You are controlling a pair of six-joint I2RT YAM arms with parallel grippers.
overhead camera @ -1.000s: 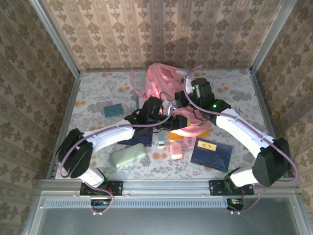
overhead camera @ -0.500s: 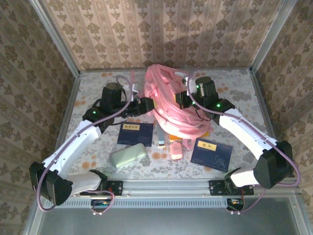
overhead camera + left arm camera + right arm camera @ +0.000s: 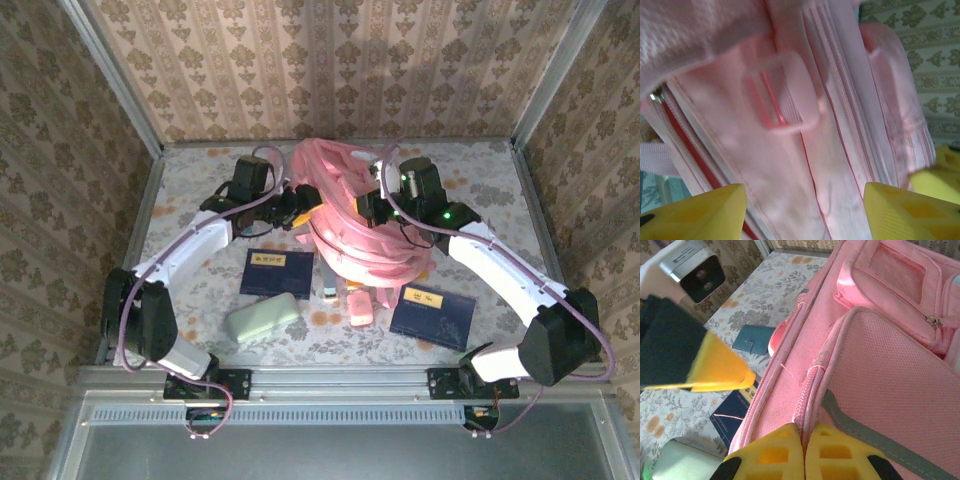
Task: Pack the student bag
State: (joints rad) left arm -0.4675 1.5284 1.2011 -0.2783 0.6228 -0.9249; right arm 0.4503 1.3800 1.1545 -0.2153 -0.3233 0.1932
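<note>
- We see the left gripper (image 3: 804, 200) with its two yellow fingers (image 3: 695, 215) spread wide apart.
- The bag's pink side fills the gap between them. We cannot tell whether either finger touches the fabric, and nothing is pinched.
- From above, this gripper sits at the bag's left edge.
- The right gripper (image 3: 804, 445) has its two fingers (image 3: 837, 450) pressed almost together.
- They are clamped on a raised pink seam of the bag, beside a mesh panel with a grey stripe.
- From above, this gripper sits on the bag's upper right part.
- We count one bag (image 3: 345, 235). It lies in the middle of the table (image 3: 480, 170), toward the far wall and between the two arms.
- In the left wrist view we count one pink buckle (image 3: 782, 97) on it.
- In the right wrist view we count one zip pull (image 3: 932, 320) on a front pocket.
- We count two navy booklets near the bag's near edge, one (image 3: 277, 272) to the left and one (image 3: 432, 313) to the right.
- We count one pale green case (image 3: 262, 318), just in front of the left booklet.
- We count one small pink block (image 3: 360, 307), between the booklets.
- We count one teal wallet (image 3: 756, 339) on the table, beside the bag.
</note>
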